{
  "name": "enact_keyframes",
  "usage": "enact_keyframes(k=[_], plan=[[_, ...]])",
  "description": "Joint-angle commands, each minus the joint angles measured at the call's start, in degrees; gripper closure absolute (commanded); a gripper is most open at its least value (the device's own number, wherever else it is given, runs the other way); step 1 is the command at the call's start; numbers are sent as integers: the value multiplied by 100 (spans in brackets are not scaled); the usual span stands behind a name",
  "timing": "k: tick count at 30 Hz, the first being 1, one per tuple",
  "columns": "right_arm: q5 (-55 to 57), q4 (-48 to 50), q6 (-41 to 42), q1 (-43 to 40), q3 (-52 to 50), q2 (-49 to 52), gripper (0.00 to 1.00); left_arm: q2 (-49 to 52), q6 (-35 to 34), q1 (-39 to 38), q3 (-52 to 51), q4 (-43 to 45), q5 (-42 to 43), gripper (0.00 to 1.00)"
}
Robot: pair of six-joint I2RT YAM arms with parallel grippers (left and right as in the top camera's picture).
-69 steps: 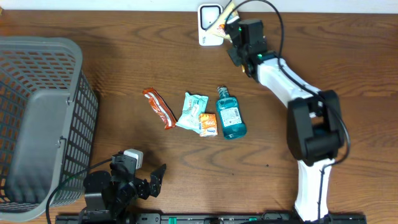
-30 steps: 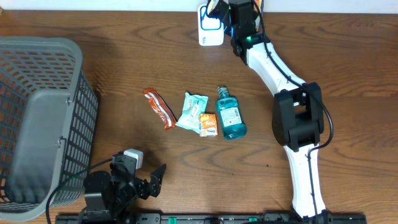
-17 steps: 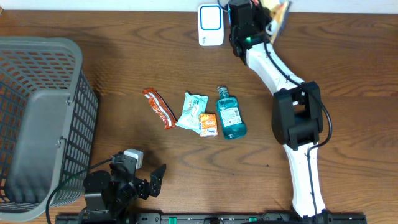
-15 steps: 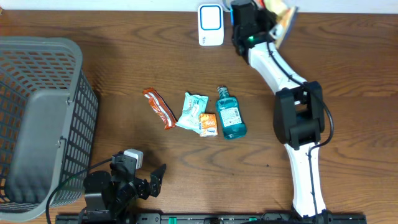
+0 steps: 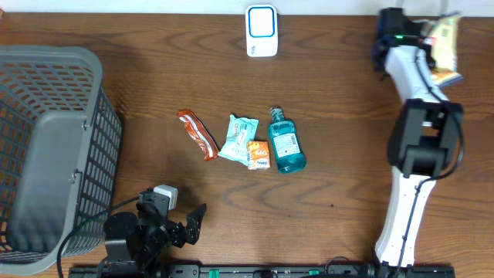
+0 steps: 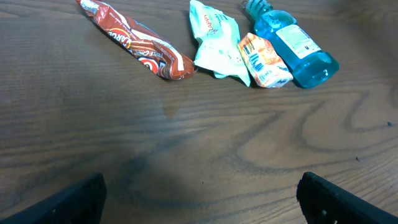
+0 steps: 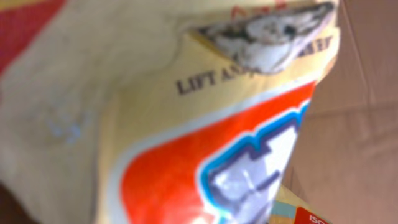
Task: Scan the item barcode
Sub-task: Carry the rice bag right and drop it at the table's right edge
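**A:** Starting from the blue bottle point(image 5: 286, 147), what lies furthest left?

**B:** The grey basket point(image 5: 77, 93). It is well apart from the bottle and hard against the left edge of the table point(image 5: 154, 62). Closer in, below and left of the bottle at the near edge, is the left gripper point(image 5: 189, 222), fingers spread wide with nothing between them.

**A:** And right beside the bottle?

**B:** There's a row on its left: a red-brown wrapper point(image 5: 197, 133), a pale green pouch point(image 5: 238, 137), then a small orange packet point(image 5: 258, 154) touching the bottle. Open wood surrounds that row.

**A:** The scanner?

**B:** The scanner point(image 5: 262, 31) is above the bottle and slightly left, alone at the far edge.

**A:** And the item?

**B:** It's a yellow snack packet point(image 5: 446, 48), far right of the bottle near the far right corner. The right gripper point(image 5: 431, 38) is clamped on it, well apart from the scanner.
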Motion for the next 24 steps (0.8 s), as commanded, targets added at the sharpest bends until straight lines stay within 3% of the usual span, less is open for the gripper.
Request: enact_keyframes(k=[1,3,7,10,11,14,19,24], plan=[[59,-61,758,-468,98,-166,99,-7,-9,39,24,-24,13,2],[63,-280,1108,-704,96,-166,98,-7,-9,39,24,-24,13,2],[-459,-1338,2892,-1403,96,-166,94,-7,-9,39,24,-24,13,2],[-1425,-1558,3051,-1803,98,-168,90,-7,-7,39,24,-24,13,2],[-1633,-1613,3053,-1880,103,-168,59,-4,-9,39,24,-24,13,2],[-1823,-1742,3058,-1987,109,-173,1,-7,-9,39,24,-24,13,2],[-1434,-2087,3482,-1906,109,-492,1,-7,-9,39,24,-24,13,2],[-2028,-2426,3574,-1521,109,-1222,1,-7,-9,39,24,-24,13,2]])
